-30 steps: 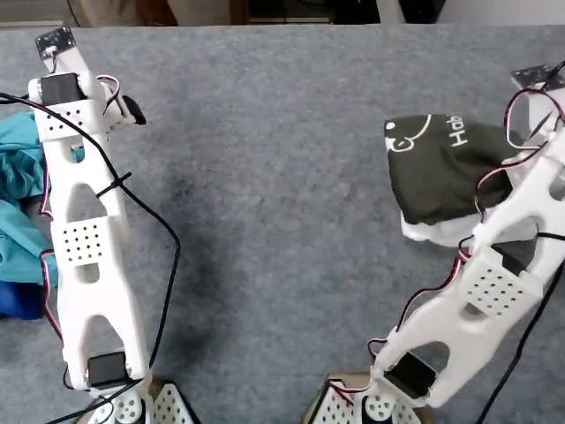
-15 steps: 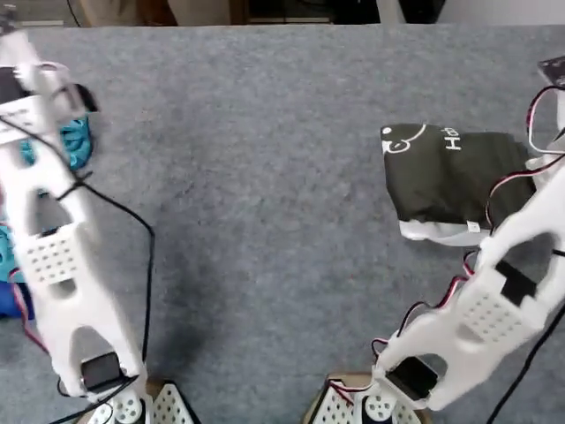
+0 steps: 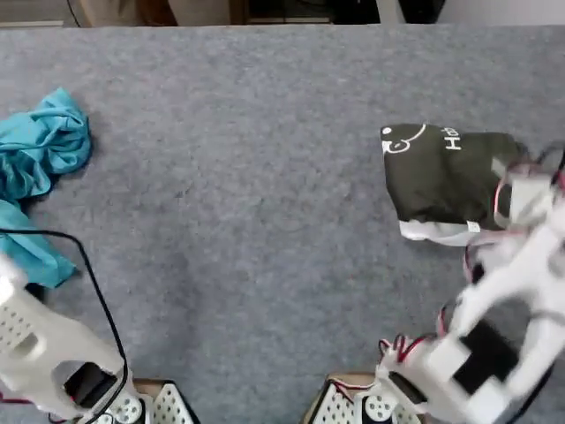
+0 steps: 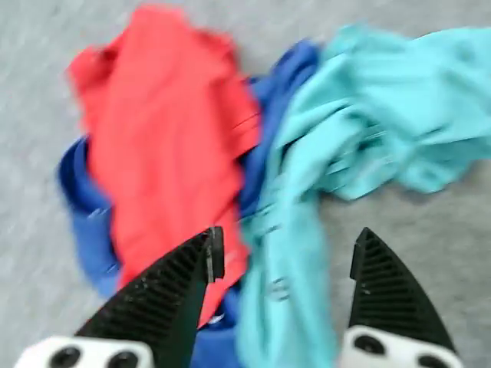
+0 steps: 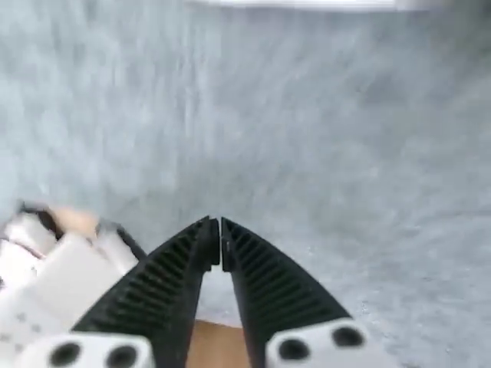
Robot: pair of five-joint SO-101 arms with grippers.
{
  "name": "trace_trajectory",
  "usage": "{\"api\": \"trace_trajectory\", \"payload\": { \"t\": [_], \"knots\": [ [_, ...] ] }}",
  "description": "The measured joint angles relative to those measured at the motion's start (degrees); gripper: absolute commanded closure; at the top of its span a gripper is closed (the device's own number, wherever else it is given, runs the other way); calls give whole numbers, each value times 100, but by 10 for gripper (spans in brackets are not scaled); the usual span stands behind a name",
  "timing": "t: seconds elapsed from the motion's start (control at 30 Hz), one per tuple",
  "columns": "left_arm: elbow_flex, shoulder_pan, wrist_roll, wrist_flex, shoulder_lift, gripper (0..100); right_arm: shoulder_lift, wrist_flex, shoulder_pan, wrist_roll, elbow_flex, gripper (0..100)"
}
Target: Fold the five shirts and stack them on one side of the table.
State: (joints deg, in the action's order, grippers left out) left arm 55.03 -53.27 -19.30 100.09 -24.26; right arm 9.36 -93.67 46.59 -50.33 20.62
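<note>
Locate the crumpled red shirt (image 4: 169, 130), blue shirt (image 4: 84, 222) and teal shirt (image 4: 383, 115) directly beneath the left gripper (image 4: 288, 234), fingers apart, at the left edge of the table (image 3: 265, 221). Treat the right gripper (image 5: 215, 224), fingers together, as well apart from them.

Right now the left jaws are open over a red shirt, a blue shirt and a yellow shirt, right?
Almost. There is no yellow one: the left wrist view shows the left jaws open over a red shirt, a blue shirt and a teal shirt.
</note>
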Motion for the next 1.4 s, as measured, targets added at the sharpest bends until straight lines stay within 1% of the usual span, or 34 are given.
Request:
{"api": "trace_trajectory", "payload": {
  "t": [0.07,0.13,0.2,0.27,0.3,0.4,0.5,0.6,1.4],
  "knots": [
    [-264,-193,-70,0,26,726,1002,545,448,-677,1284,980],
    [-510,-255,-141,0,26,726,2127,844,835,-1371,2488,980],
    [-695,-255,-158,0,26,726,3376,782,1152,-1996,3543,980],
    [-782,-220,-176,0,26,726,4624,668,1301,-2444,4387,980],
    [-800,-185,-176,0,26,726,5257,686,1354,-2567,4686,981],
    [-809,-9,-176,0,26,726,7042,782,1424,-2549,5213,980],
    [-809,158,-176,0,26,726,8396,958,1424,-2541,5512,980],
    [-818,273,-176,0,26,726,9266,976,1424,-2549,5591,983],
    [-835,378,-176,-35,26,726,9424,985,1424,-2549,5600,984]
  ]
}}
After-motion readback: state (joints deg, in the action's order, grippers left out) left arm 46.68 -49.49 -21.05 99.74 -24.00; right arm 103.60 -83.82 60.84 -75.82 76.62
